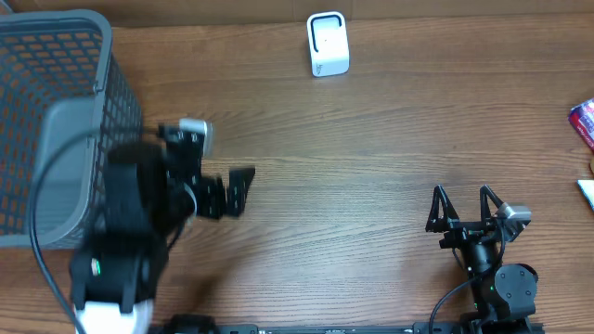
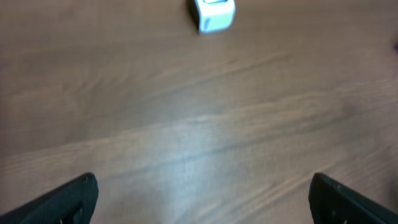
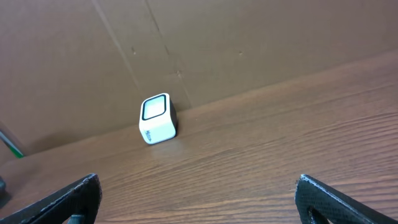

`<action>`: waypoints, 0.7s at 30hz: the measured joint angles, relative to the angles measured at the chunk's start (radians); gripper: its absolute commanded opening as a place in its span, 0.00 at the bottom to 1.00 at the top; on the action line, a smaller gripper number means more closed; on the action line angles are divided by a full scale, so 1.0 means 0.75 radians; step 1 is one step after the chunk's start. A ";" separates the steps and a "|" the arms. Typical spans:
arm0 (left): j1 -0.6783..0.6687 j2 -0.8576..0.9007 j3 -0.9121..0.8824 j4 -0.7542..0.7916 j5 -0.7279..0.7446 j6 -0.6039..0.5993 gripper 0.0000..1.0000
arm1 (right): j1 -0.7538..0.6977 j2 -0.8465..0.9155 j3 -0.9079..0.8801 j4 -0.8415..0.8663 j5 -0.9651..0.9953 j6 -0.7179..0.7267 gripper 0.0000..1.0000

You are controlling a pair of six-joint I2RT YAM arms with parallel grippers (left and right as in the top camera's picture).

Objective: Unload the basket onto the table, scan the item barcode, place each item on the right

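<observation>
1. Pincer, left (image 1: 238, 190): released, jaws spread wide with nothing between them. It hangs over bare tabletop (image 1: 371, 167), just beside the basket. Its own camera shows the fingers (image 2: 68, 199) at the lower corners and only wood grain between them.
2. Pincer, right (image 1: 461, 197): released likewise, jaws apart and empty. It sits low at the near edge on the right-hand side, pointing toward the far edge.
3. Scanner (image 1: 327, 44): small white block with a dark-framed window, standing at the far edge near the middle, well apart from both pincers. The right wrist view shows it in front of a cardboard wall (image 3: 249, 43).
4. Packet (image 1: 583, 121): red and blue, lying on the tabletop and cut off by the right border of the overhead view. It is well apart from the right pincer. Judged to be the item for scanning; no barcode can be made out.
5. Basket (image 1: 116, 102): grey mesh, at the far-left corner. It looks empty.
6. Step in hand: judged the very start. Nothing is picked up and the item is not yet reached.
7. Next move calls for: the right pincer, being the nearer, to go out to the packet and clench on it. It would then carry the packet to the scanner with the barcode face toward the window. Which face bears the code is unknown, so the packet may need turning.
</observation>
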 measured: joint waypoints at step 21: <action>0.077 -1.029 -0.959 0.586 0.031 0.068 1.00 | 0.000 -0.001 0.000 0.001 0.001 0.000 1.00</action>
